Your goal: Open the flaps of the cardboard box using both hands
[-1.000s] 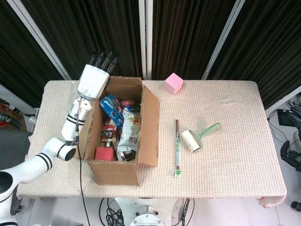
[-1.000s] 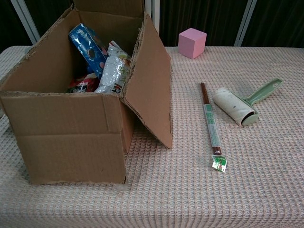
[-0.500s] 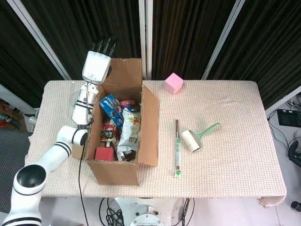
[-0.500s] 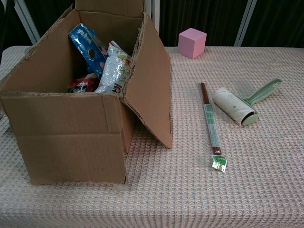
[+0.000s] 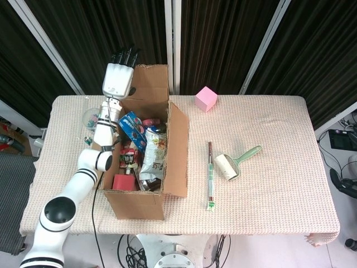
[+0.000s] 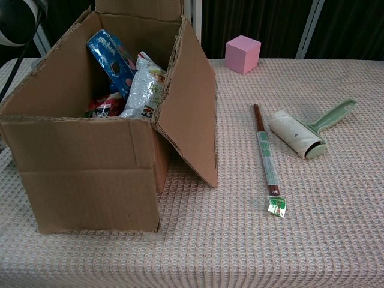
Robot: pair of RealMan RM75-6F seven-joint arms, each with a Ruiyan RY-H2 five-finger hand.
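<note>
Cardboard box (image 5: 146, 167) stands on the left part of the table (image 5: 268, 184), top open, packed with snack packets. Far flap (image 5: 149, 82) upright; right flap (image 5: 178, 151) folded outward, hanging down the box's right side. Left hand (image 5: 118, 78) raised at the far-left corner of the box, just beside the far flap, fingers extended and holding nothing; contact with the flap cannot be told. Right hand not seen in either view. Right of box: chopsticks in wrapper (image 5: 211, 176), lint roller (image 5: 234, 163), pink cube (image 5: 206, 99) at far edge
</note>
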